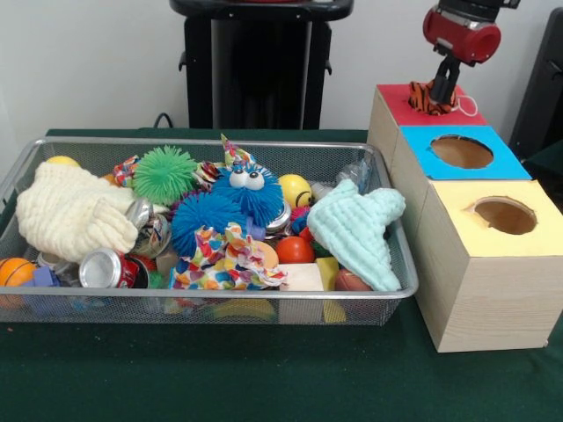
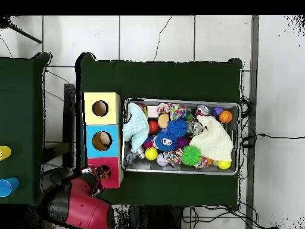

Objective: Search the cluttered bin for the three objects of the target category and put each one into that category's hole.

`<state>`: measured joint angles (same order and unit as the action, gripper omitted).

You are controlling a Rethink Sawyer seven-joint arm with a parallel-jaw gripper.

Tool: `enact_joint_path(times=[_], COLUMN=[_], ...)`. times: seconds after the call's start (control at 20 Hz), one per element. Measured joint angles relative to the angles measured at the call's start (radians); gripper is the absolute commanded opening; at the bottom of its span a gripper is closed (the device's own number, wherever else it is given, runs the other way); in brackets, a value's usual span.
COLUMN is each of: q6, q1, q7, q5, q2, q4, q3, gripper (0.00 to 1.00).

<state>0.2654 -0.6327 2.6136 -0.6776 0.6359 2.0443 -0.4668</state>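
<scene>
Front view — 1 tiger (image 1: 428, 97) pressed by tool (image 1: 437, 98) in red hole (image 1: 420, 105) — 3 boxes.

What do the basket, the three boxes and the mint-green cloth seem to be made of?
The basket: silver wire mesh, probably metal, as its contents show through the walls. The boxes: pale wood with visible grain, tops painted matte red, blue and yellow. The mint-green cloth: soft, ribbed textile, perhaps knitted or fleece.

In the front view, the three-box row (image 1: 475, 255) stands just right of the wire-mesh basket (image 1: 202, 308). On the farthest box top (image 1: 396, 101) lies the toy tiger (image 1: 426, 98), under the gripper (image 1: 440, 92). Inside the basket, the googly-eyed fuzzy ball (image 1: 251, 189) sits centrally.
</scene>
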Motion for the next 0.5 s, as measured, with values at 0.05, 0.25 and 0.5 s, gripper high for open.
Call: enact_joint_path(times=[0.05,0.25,0.5], q6=[-0.006,-0.040,-0.046], q1=[0.007,0.046,0.090], q7=[0.000,0.000,0.000], q5=[0.000,0.001,0.001], q2=[-0.003,-0.016,0.008], q4=[0.000,0.002,0.022], q3=[0.005,0.033,0.067], gripper=[0.00,0.00,0.00])
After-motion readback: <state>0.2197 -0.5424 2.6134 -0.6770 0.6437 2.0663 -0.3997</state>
